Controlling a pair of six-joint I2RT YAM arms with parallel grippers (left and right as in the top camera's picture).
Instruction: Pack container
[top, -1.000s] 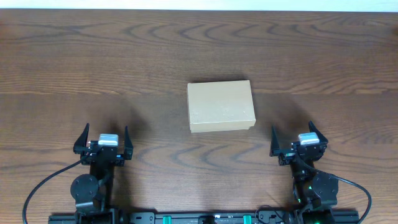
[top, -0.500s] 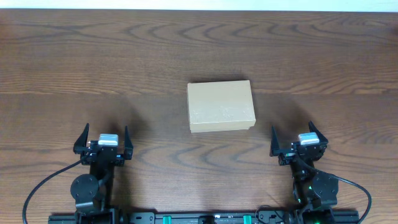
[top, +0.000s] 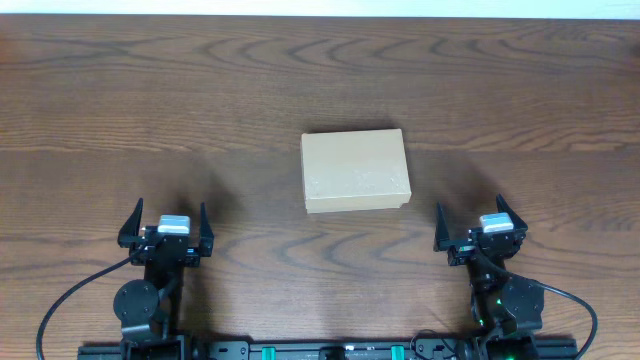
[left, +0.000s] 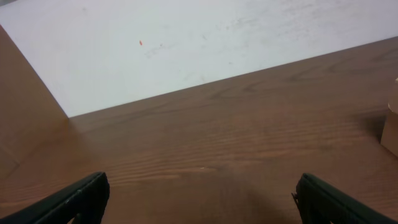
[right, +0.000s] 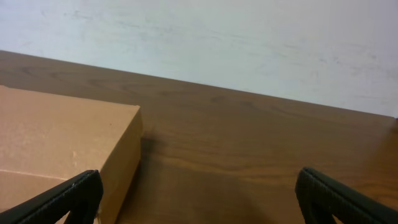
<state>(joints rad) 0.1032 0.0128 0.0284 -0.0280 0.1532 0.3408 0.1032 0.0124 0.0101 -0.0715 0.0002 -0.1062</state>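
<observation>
Unmoved container (top: 355, 171) ahead of both tools (top: 169, 212) (top: 470, 208)

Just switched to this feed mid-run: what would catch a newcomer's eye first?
The tan container stands out first, lying flat with its lid shut near the middle of the dark wooden table. Next come the left gripper and right gripper, both open and raised at the near edge, one to each side of the container and touching nothing.

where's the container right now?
Overhead: the container sits mid-table, ahead of and between the left gripper and right gripper, closer to the right one.
</observation>
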